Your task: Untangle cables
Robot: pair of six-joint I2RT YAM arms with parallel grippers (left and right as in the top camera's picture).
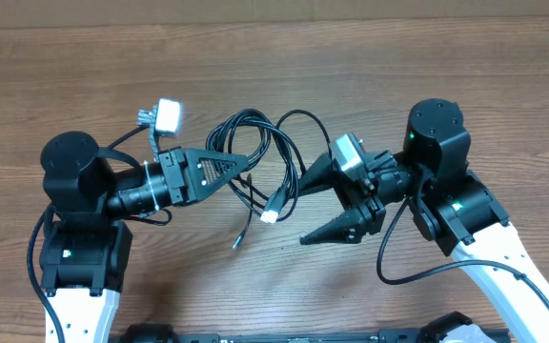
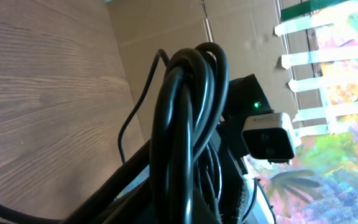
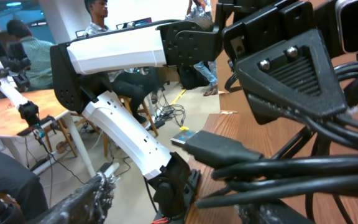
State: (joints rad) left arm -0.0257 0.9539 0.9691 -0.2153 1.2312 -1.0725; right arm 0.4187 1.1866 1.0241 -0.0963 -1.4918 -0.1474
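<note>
Left jaws are closed tight on the cables (image 2: 185, 124). The looped black bundle comes straight out of the grip and fills most of the left wrist view. From above, the loops hang over the middle of the wooden worktop (image 1: 255, 57) between the two arms, with loose strands trailing toward the near edge. One strand ends in a pale plug (image 1: 271, 213), which hangs in the air just beside the gap of the right jaws. Right jaws stand open, spread wide, tips pointing at the bundle. One strand curves in against the upper tip, but I cannot tell whether it touches.
</note>
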